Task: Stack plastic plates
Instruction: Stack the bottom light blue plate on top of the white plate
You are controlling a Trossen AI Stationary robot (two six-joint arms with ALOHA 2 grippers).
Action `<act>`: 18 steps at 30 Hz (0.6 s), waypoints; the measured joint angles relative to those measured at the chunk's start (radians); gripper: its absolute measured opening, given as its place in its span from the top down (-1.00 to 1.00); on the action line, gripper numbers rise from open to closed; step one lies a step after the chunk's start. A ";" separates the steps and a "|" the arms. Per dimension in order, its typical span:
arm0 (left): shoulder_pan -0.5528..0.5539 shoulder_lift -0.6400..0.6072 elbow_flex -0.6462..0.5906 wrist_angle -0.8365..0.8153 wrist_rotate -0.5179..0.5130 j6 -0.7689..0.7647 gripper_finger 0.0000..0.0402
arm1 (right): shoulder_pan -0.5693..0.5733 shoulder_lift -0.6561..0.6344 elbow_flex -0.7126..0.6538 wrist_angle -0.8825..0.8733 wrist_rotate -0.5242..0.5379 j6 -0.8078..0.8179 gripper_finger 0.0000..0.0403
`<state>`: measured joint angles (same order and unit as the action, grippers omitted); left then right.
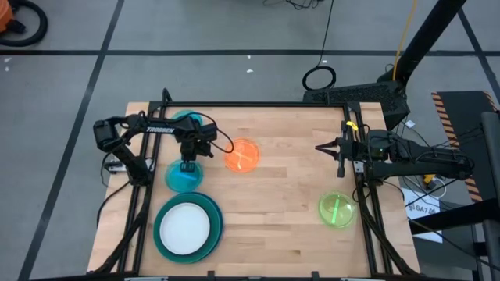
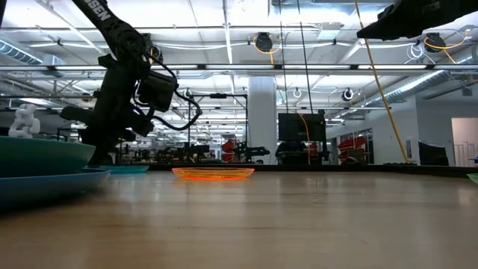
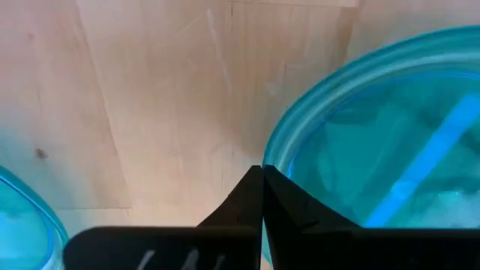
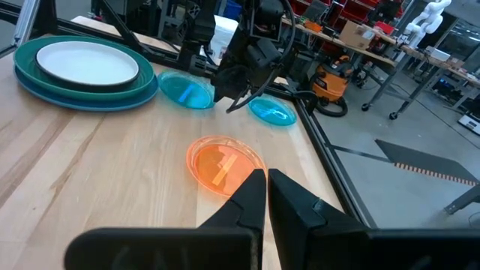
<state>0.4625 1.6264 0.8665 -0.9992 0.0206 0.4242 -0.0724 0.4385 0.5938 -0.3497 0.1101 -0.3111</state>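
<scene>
My left gripper (image 1: pixel 187 165) points down at the far rim of a small translucent cyan plate (image 1: pixel 182 179), which lies flat on the table, and is shut on that rim. The second cyan plate (image 1: pixel 191 119) lies under the left arm, near the far edge. The orange plate (image 1: pixel 242 154) sits mid-table and the lime green plate (image 1: pixel 337 209) near the right edge. A white plate (image 1: pixel 185 226) rests on a teal plate (image 1: pixel 212 209) with a blue rim below. No black plate shows. My right gripper (image 1: pixel 322 147) hovers shut at the right side, touching nothing. My left gripper (image 3: pixel 262 176) pinches the cyan plate's rim (image 3: pixel 271 154) between its two fingers, one on the inner side and one on the outer side. The fingers come from above, pointing down. The plate (image 3: pixel 375 135) lies flat on the table.
The plate stack (image 2: pixel 45 161) fills the near left corner. Bare wood lies between the orange plate (image 4: pixel 223 165) and the lime green plate. The second cyan plate (image 3: pixel 19 217) is close beside the left gripper. Black frame rails run along the table's left, far and right edges.
</scene>
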 joint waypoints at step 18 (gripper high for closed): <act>0.003 0.000 0.143 -0.059 -0.018 0.020 0.98 | 0.000 0.000 0.000 0.000 0.000 -0.004 0.95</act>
<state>0.4652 1.6264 1.0098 -1.0581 0.0021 0.4437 -0.0723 0.4385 0.5938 -0.3500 0.1097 -0.3149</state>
